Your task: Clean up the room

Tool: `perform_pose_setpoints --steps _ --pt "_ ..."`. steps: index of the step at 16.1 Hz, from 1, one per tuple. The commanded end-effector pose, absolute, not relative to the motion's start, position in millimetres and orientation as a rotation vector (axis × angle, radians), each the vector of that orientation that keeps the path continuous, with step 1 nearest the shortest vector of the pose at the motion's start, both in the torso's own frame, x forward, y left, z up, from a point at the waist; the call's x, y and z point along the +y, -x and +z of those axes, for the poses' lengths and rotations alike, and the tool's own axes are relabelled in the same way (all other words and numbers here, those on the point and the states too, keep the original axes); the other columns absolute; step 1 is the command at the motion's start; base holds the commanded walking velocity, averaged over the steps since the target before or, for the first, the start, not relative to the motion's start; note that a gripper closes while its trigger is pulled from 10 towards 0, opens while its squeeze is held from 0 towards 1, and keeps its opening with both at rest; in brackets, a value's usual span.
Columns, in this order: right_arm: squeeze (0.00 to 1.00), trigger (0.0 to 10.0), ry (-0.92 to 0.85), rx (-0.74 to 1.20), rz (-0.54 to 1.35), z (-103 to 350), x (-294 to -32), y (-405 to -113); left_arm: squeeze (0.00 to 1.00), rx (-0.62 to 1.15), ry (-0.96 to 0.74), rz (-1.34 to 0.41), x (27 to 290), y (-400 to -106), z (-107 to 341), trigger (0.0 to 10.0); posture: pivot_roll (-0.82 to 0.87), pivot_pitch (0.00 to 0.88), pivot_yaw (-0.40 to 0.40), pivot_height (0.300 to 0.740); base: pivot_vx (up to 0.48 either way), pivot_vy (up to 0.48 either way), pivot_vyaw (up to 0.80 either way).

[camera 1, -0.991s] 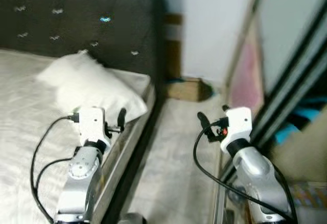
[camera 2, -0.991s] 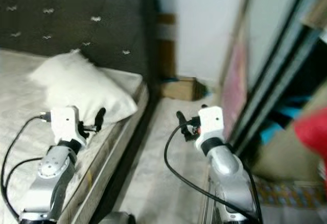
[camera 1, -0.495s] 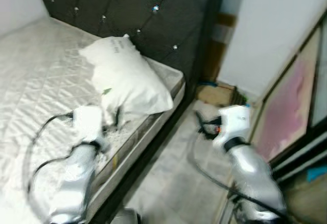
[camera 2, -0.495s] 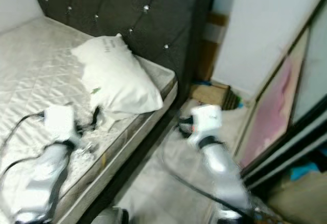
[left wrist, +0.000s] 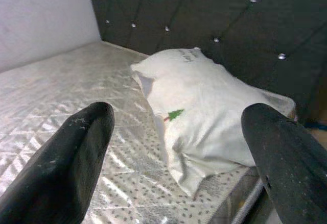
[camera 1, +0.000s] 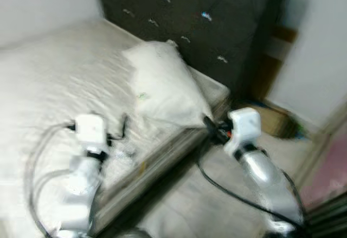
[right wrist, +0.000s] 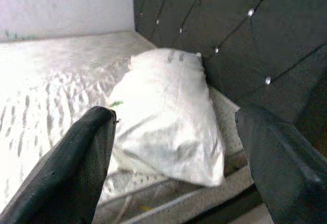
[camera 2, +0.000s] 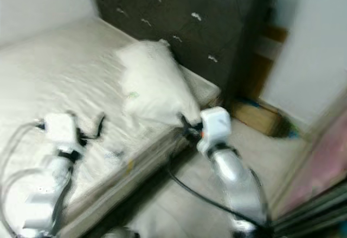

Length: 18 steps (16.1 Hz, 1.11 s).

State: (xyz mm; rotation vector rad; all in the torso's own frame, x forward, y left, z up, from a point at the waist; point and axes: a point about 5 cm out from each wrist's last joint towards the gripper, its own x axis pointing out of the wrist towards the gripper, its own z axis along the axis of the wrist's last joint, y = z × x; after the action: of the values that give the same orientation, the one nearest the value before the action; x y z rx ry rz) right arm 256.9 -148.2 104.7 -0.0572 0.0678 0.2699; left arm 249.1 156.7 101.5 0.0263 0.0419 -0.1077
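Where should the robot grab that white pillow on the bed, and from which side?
Probably the pillow's loose lower corner near the mattress edge, approached from the bedside aisle. It lies flat and bulky against the headboard, too thick mid-body for the jaws, and both the left gripper and the right gripper, open, already face it.

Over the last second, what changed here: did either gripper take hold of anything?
The camera and both grippers swung left, bringing more of the bed into view. Neither the left gripper nor the right gripper took hold of anything; both stay open and empty. The pillow lies unmoved by the headboard.
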Motion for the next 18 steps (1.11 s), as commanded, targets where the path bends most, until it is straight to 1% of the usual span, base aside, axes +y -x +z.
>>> perform_pose_setpoints --steps 1,8,10,14,15,18 --pt "0.00 10.0 0.030 0.042 0.285 109.5 -142.7 -258.4 0.00 0.022 -0.036 -0.103 162.1 -248.8 105.7 10.0 0.01 0.000 -0.008 0.740 0.000 0.000 0.44" --pt "0.00 10.0 0.040 0.023 0.285 111.9 -143.1 -262.1 0.00 0.012 -0.027 -0.117 161.2 -250.6 106.8 10.0 0.01 0.000 -0.011 0.740 0.000 0.000 0.00" --pt "0.00 10.0 0.054 0.018 0.292 112.8 -142.7 -263.1 0.00 0.015 -0.024 -0.120 160.7 -251.3 106.6 10.0 0.00 0.000 -0.012 0.740 0.000 0.000 0.80" --pt "0.00 10.0 0.049 0.017 0.289 112.8 -143.1 -264.1 0.00 0.014 -0.019 -0.127 159.3 -252.7 106.1 10.0 0.00 0.000 -0.011 0.740 0.271 0.000 0.80" --pt "0.00 10.0 0.047 0.018 0.287 112.8 -143.5 -264.4 0.00 0.013 -0.021 -0.128 159.1 -253.1 106.2 10.0 0.00 0.000 -0.011 0.740 0.000 0.000 0.80" --pt "0.00 10.0 0.049 0.015 0.290 113.0 -143.5 -265.3 0.00 0.010 -0.021 -0.132 158.5 -254.0 106.4 10.0 0.00 0.000 -0.012 0.740 0.342 0.000 0.77"
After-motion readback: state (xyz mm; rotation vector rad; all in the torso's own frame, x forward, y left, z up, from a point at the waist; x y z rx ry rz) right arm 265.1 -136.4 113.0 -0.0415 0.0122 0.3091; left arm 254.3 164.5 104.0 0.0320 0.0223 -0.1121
